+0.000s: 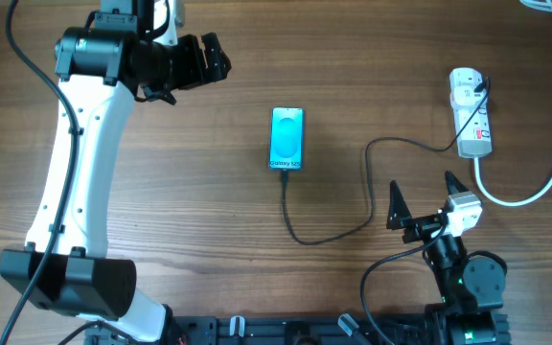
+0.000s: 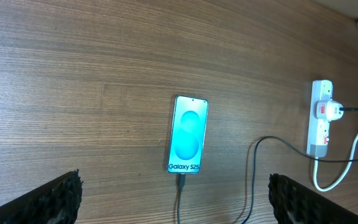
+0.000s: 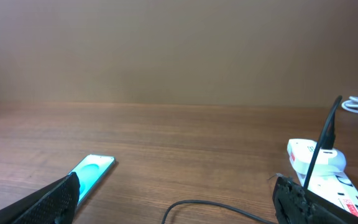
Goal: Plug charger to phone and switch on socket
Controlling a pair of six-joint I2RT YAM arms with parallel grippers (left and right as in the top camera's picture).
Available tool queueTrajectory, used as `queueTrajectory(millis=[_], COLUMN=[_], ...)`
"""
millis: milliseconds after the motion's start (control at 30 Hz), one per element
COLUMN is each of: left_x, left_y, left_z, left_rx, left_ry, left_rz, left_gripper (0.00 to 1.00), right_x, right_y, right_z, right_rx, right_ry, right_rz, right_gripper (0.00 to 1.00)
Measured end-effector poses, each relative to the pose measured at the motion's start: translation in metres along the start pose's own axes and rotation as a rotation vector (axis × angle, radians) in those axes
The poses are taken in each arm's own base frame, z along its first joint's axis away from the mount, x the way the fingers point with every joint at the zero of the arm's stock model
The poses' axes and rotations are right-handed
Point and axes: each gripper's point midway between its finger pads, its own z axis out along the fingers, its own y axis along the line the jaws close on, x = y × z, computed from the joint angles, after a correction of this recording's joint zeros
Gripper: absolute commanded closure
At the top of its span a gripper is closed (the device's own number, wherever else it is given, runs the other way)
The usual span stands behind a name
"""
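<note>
The phone [image 1: 287, 138] lies flat at the table's middle, cyan screen up, "Galaxy S25" at its near end; it also shows in the left wrist view [image 2: 188, 134] and the right wrist view [image 3: 91, 174]. The charger cable [image 1: 372, 196] runs from the phone's near end, where its tip sits in the port [image 2: 181, 179], in a loop to a plug in the white socket strip [image 1: 471, 113], [image 2: 321, 124], [image 3: 319, 168]. My left gripper [image 1: 199, 59] is open and empty at the far left. My right gripper [image 1: 425, 196] is open and empty near the front right.
The socket's thick white cord [image 1: 544, 182] curves off the table's right side. Bare wooden tabletop [image 1: 190, 211] lies between the arms. My left arm's white link [image 1: 75, 163] spans the left side.
</note>
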Motion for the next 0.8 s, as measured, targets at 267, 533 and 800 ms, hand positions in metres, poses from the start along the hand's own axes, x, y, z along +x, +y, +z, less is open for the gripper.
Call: queueTrajectory(millis=[267, 533, 800], left_x=[0.0000, 0.0000, 0.0000], left_y=[0.0000, 0.0001, 0.0000], left_z=[0.0000, 0.0000, 0.0000], left_rx=[0.000, 0.000, 0.000], left_ry=[0.000, 0.000, 0.000], left_rz=[0.000, 0.000, 0.000], left_gripper=[0.00, 0.00, 0.00], right_x=[-0.0001, -0.0001, -0.0001], right_y=[-0.0016, -0.0016, -0.0016], right_z=[0.0000, 0.0000, 0.0000], right_rx=[0.009, 0.010, 0.010], right_ry=[0.000, 0.000, 0.000], right_rz=[-0.025, -0.040, -0.039], right_gripper=[0.00, 0.00, 0.00])
